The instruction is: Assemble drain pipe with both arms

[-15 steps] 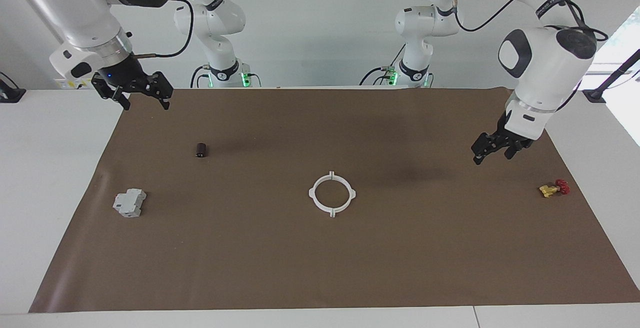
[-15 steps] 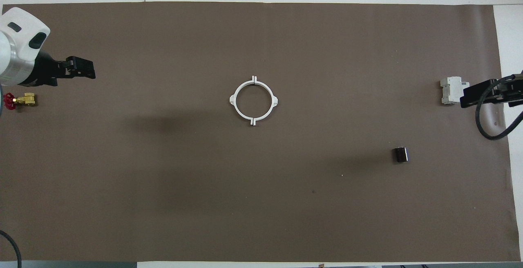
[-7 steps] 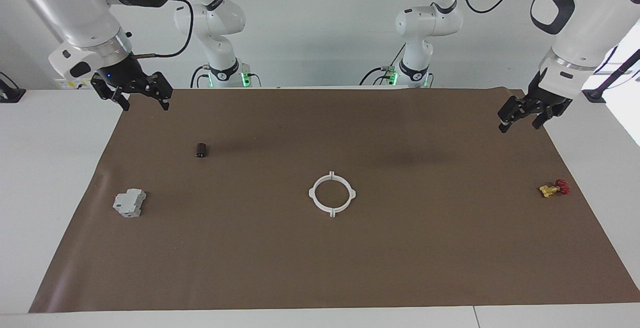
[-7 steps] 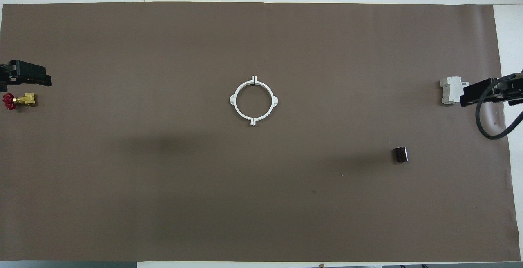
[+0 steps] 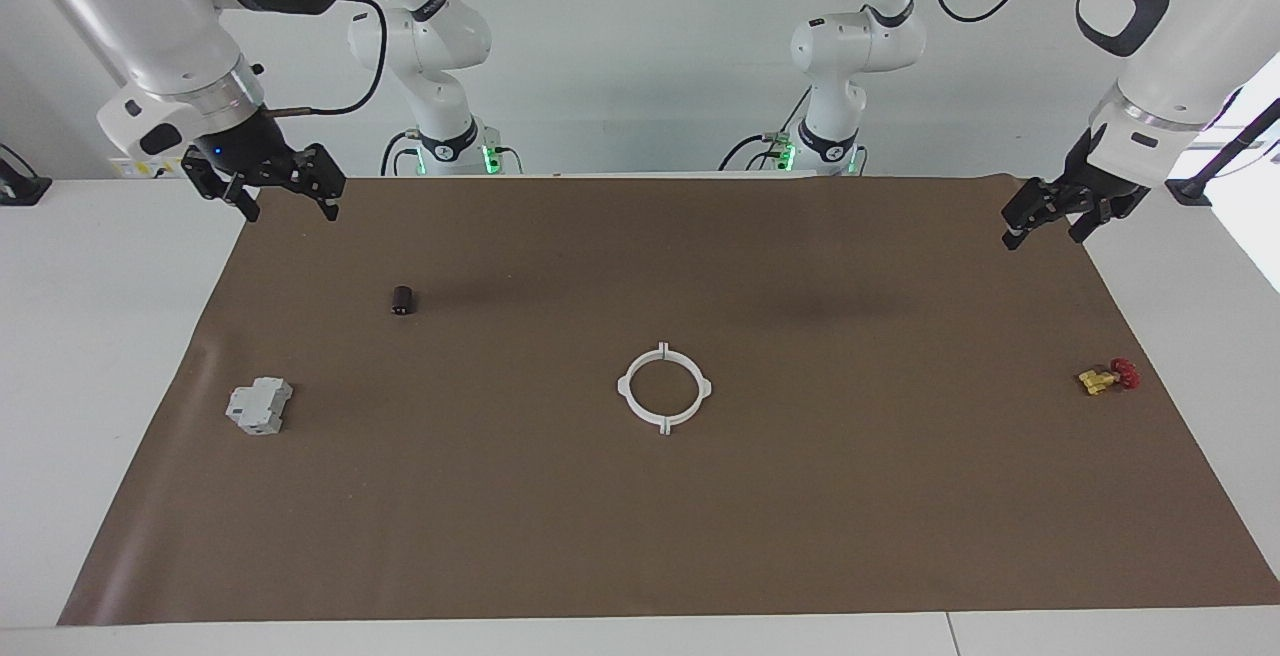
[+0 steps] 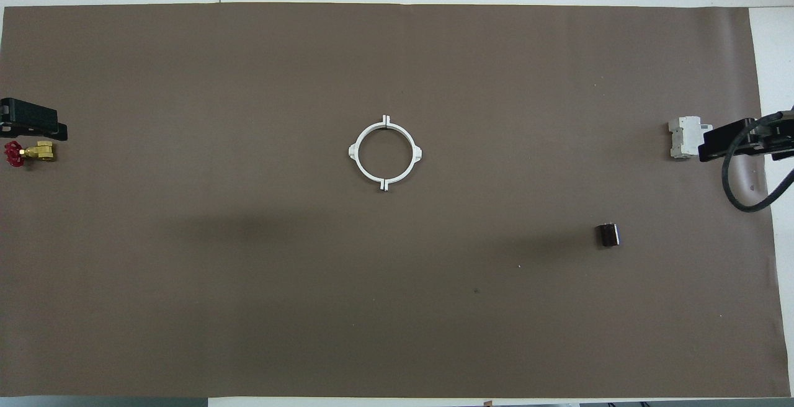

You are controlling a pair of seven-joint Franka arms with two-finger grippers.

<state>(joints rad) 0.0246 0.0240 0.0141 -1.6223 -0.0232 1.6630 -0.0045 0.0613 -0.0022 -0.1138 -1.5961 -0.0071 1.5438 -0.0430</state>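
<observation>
The drain pipe (image 5: pixel 664 387) is judged to be light, thin and fairly stiff plastic, though slender enough to flex or to part at its seams if squeezed across the ring; it would best be taken by one of the small outer tabs or pinched across the thin wall of one half, each claw on its own half, since the smooth white surface may slip. It is seen as two white half-ring pieces lying flat and joined into one closed ring with four short tabs sticking outward (the joints appear already seated, so the assembly is judged done or nearly so). It lies on the brown mat (image 5: pixel 700 536) near the middle of the surface, well apart from the grey block (image 5: pixel 259 406) and the small dark cylinder (image 5: pixel 402 300) toward the right arm's end, and from the red-and-yellow valve (image 5: pixel 1108 376) toward the left arm's end. The left claw (image 5: pixel 1048 215) is held spread and empty above the mat's corner, the right claw (image 5: pixel 266 182) likewise spread and empty above the other corner by the robots, neither touching anything
</observation>
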